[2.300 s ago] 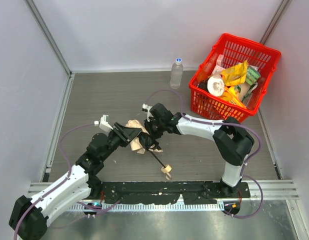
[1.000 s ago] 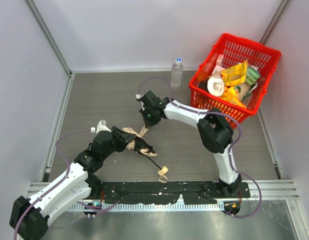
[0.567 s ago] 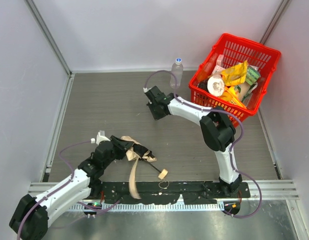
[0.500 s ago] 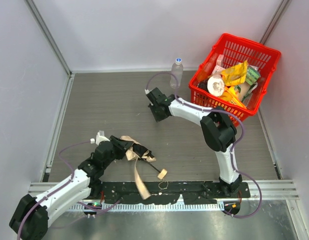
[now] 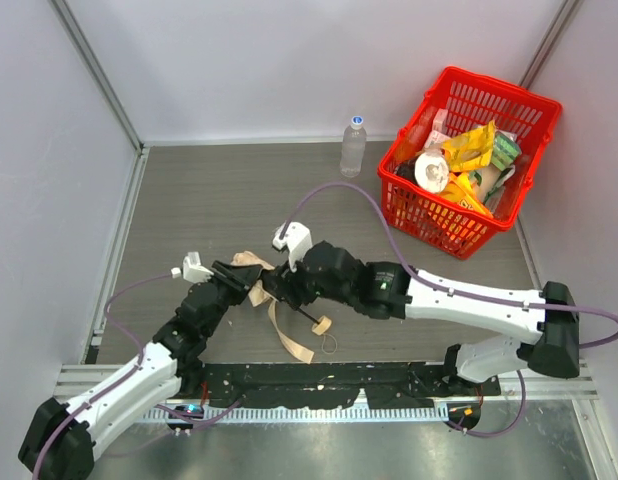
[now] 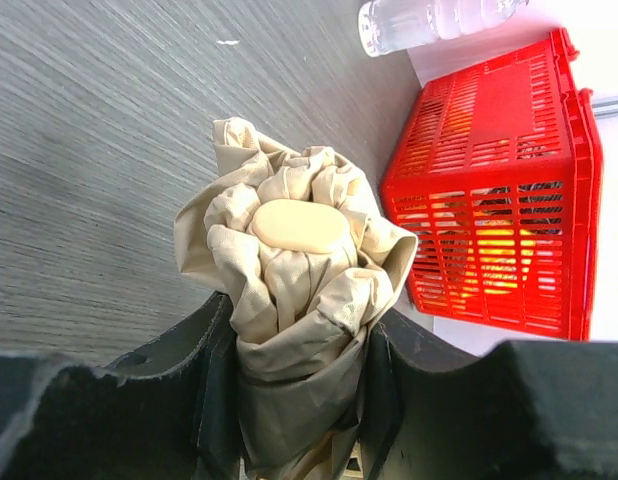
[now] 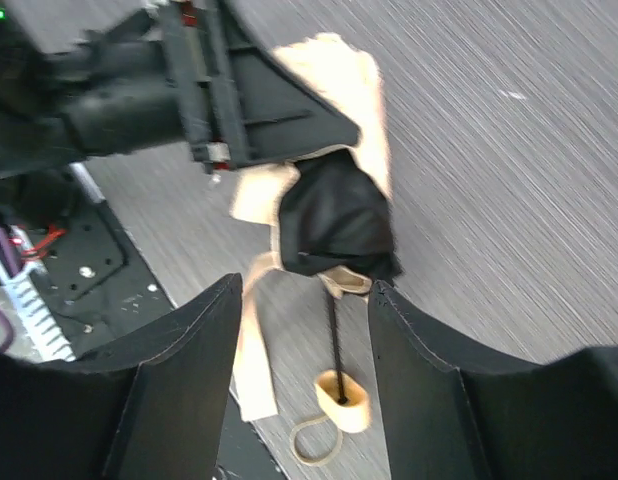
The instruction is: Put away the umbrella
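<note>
1. While the left jaws are clamped on the umbrella (image 6: 294, 300), its crumpled cream fabric bulges out between them, with a smooth oval cap (image 6: 301, 226) at the top of the bundle.
2. In the top view, the umbrella (image 5: 254, 264) sits at the front middle of the tabletop (image 5: 209, 190), between the tips of the left arm (image 5: 159, 350) and the right arm (image 5: 459, 300).
3. Its thin black shaft (image 7: 334, 335) runs from a dark fold (image 7: 339, 225) of the canopy down to the small beige handle (image 7: 341, 395), which has a thin loop (image 7: 311, 445) at its end.
4. The handle (image 5: 319, 324) lies near the front edge of the tabletop, and the fabric strap (image 5: 289, 340) trails loose beside it.
5. The right jaws stand apart and grip nothing. In the right wrist view, they frame the dark fold and shaft from above.
6. Whether they touch the umbrella cannot be told.
7. A red basket (image 5: 429, 215) full of packets stands at the far right corner, and a clear bottle (image 5: 353, 147) stands just beside it. Both are well apart from the umbrella.
</note>
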Controlling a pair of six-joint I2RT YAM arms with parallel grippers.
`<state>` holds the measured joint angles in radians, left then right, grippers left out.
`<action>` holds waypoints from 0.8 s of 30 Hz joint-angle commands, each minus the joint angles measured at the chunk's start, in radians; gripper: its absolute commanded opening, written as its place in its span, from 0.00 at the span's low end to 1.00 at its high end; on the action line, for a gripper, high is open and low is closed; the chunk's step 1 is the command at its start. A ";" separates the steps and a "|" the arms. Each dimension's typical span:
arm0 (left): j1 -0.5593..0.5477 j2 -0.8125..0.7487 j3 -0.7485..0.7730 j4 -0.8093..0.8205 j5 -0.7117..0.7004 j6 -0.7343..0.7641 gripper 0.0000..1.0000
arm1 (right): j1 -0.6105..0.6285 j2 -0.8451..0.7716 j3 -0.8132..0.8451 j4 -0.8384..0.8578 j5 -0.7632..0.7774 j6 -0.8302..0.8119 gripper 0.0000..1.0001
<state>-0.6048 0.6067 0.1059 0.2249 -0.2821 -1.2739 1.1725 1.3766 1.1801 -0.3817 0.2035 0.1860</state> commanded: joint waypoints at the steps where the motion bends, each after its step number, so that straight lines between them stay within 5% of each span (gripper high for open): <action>1: -0.001 -0.030 0.035 0.067 -0.051 0.027 0.00 | 0.091 0.068 -0.060 0.213 0.132 -0.040 0.56; 9: -0.003 0.024 0.028 0.091 -0.026 -0.022 0.00 | 0.164 0.249 0.000 0.288 0.321 -0.148 0.47; 11: -0.003 0.053 0.011 0.155 -0.011 -0.034 0.00 | 0.165 0.274 -0.013 0.303 0.381 -0.149 0.41; 14: -0.003 0.099 -0.018 0.214 -0.002 -0.045 0.00 | 0.164 0.300 -0.022 0.297 0.471 -0.128 0.19; 18: -0.001 0.140 -0.051 0.273 0.007 -0.019 0.00 | 0.162 0.262 -0.068 0.300 0.442 -0.096 0.01; 24: -0.001 0.200 -0.098 0.390 0.038 0.018 0.00 | 0.038 0.181 -0.166 0.317 0.300 0.058 0.01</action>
<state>-0.6044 0.7845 0.0517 0.4480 -0.2619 -1.3247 1.3113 1.6562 1.0660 -0.1074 0.5728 0.1181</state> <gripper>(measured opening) 0.417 0.028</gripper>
